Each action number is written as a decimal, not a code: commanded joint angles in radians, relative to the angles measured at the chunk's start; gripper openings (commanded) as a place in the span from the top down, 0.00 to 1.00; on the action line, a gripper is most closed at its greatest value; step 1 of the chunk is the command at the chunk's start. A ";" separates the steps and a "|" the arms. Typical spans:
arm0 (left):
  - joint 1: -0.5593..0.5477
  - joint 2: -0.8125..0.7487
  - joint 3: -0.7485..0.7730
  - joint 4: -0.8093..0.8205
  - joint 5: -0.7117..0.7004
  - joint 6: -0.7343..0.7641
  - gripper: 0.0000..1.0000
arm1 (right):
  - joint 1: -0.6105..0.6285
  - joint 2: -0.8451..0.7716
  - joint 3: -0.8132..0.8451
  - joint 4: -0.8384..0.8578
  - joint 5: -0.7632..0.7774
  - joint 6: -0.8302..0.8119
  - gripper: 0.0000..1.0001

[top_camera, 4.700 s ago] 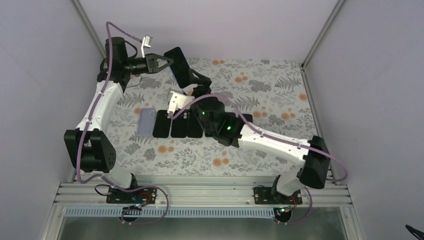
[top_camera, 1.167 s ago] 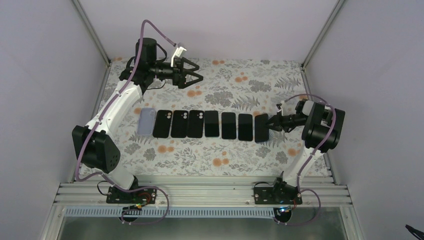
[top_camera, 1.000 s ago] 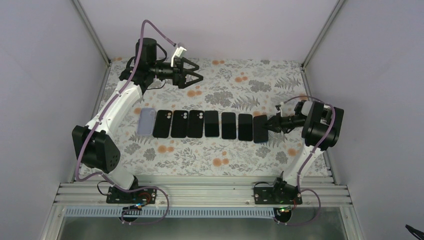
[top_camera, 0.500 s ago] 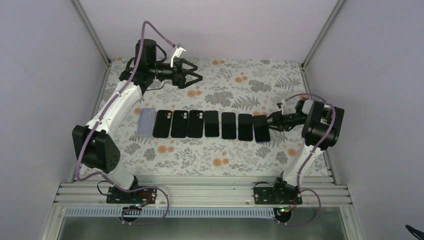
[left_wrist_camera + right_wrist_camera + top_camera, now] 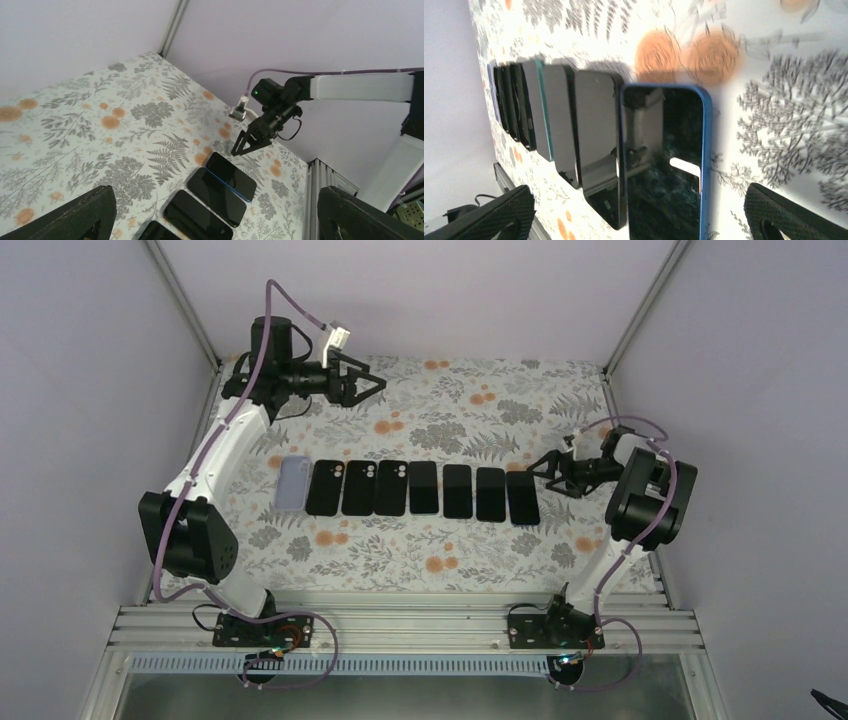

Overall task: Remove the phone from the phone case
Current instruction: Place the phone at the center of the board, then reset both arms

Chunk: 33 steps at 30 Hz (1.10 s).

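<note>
A row of phones and cases lies across the mat. At its left end is a lilac phone case; I cannot tell whether a phone is inside it. Three black pieces with camera cutouts follow, then several glossy face-up phones. The last one, a blue-edged phone, lies flat at the right end. My right gripper is open and empty just right of it. My left gripper hangs open and empty over the back left of the mat.
The floral mat covers the table between lilac walls. A metal rail runs along the near edge with both arm bases on it. Corner posts stand at the back.
My right gripper has opened, let go of the blue-edged phone at the right end of the row, and drawn back to the right. My left arm has swung a little to the left.
</note>
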<state>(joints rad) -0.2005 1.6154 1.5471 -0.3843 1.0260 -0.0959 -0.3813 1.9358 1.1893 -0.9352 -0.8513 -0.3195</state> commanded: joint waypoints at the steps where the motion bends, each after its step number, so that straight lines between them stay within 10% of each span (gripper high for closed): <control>1: 0.021 0.015 0.072 -0.103 -0.045 0.072 0.00 | -0.007 -0.072 0.106 -0.058 -0.016 -0.044 0.01; 10: 0.151 0.113 0.375 -0.368 -0.206 0.168 0.00 | 0.035 -0.125 0.409 -0.139 -0.054 -0.049 0.01; 18: 0.335 0.095 0.339 -0.364 -0.299 0.193 0.00 | 0.168 -0.241 0.448 0.016 -0.035 0.034 0.01; 33: 0.483 -0.160 -0.283 -0.104 -0.444 0.242 0.00 | 0.244 -0.429 0.038 0.384 0.077 0.083 0.01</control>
<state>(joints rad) 0.2779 1.5318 1.3487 -0.6067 0.6308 0.1204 -0.1333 1.5364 1.2415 -0.6373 -0.8120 -0.2379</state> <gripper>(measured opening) 0.999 0.993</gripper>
